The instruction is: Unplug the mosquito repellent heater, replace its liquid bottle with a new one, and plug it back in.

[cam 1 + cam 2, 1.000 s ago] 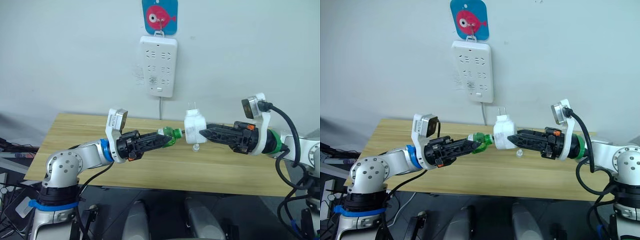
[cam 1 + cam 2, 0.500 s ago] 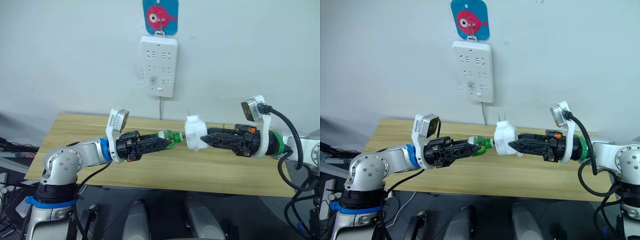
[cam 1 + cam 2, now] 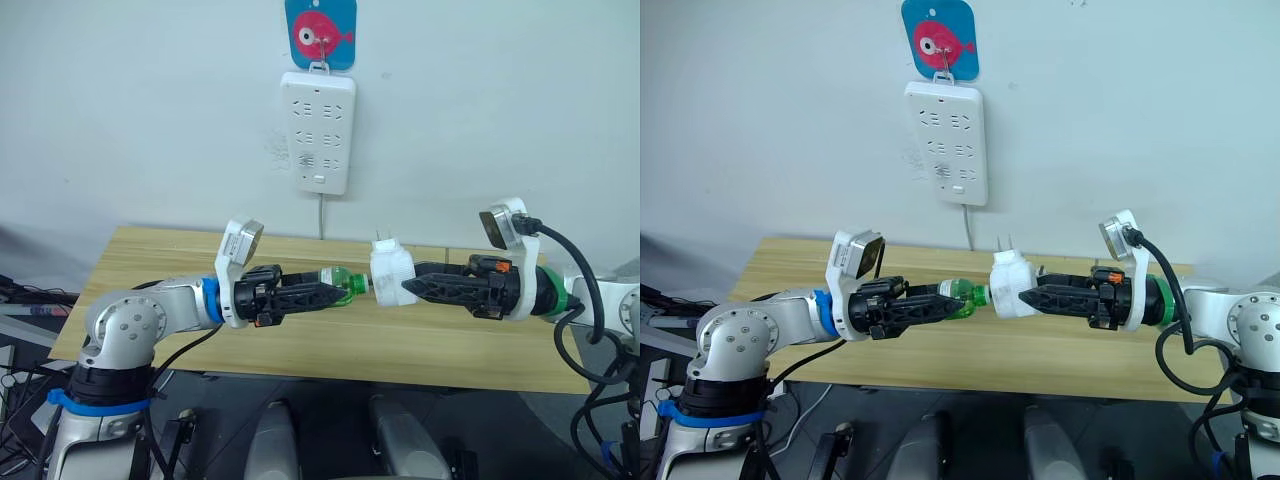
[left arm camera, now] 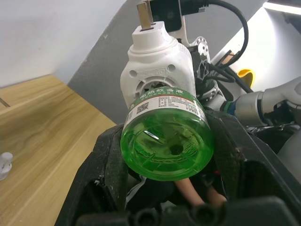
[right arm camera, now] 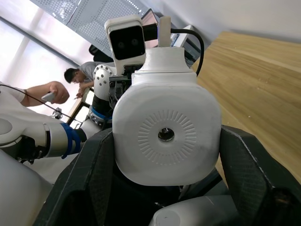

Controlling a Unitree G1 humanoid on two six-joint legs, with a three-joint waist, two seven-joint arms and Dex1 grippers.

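Observation:
The mosquito repellent heater (image 3: 392, 277), a rounded white unit with its plug prongs pointing up, hangs above the wooden table (image 3: 150, 262) with my right gripper (image 3: 409, 289) shut on it. In the right wrist view the heater's round vent face (image 5: 167, 135) sits between the black fingers (image 5: 244, 172). A green liquid bottle (image 3: 341, 282) lies sideways in my left gripper (image 3: 333, 292), which is shut on it. The bottle's neck is just short of the heater's underside. From the left wrist, the bottle's green base (image 4: 165, 143) points at the camera, with the heater (image 4: 157, 68) right behind it.
A long white power strip (image 3: 318, 132) hangs on the wall from a fish-shaped hook (image 3: 320, 30), its cord dropping behind the table. A small clear cap (image 4: 4, 163) lies on the tabletop. People (image 5: 81, 77) show in the background of the right wrist view.
The heater has tipped back upright and dropped slightly. My left gripper has pushed the bottle slightly to the right, bringing its neck closer to the heater.

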